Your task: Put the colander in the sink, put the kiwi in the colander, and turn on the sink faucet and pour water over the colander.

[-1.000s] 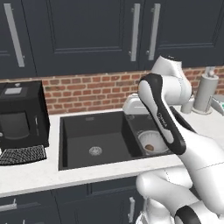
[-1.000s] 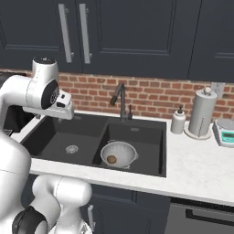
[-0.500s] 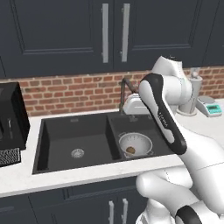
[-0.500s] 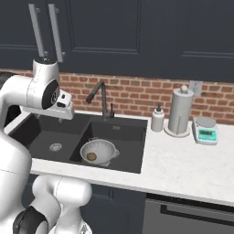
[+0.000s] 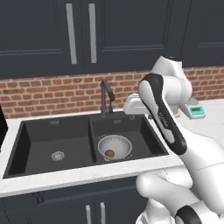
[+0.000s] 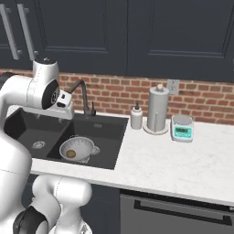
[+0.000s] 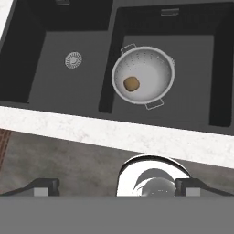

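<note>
Matte blk sink [image 7: 192, 55]: round perforated metal colander [image 7: 143, 76], fuzzy oval kiwi [image 7: 131, 83] inside.

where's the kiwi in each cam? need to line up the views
Left base view: kiwi just below centre, inside the colander in the sink's right basin.
Right base view: kiwi at lower left, in the colander.
Hand view: kiwi above centre, left of the middle of the colander.
Shared landmark: round steel drain in the neighbouring basin.
</note>
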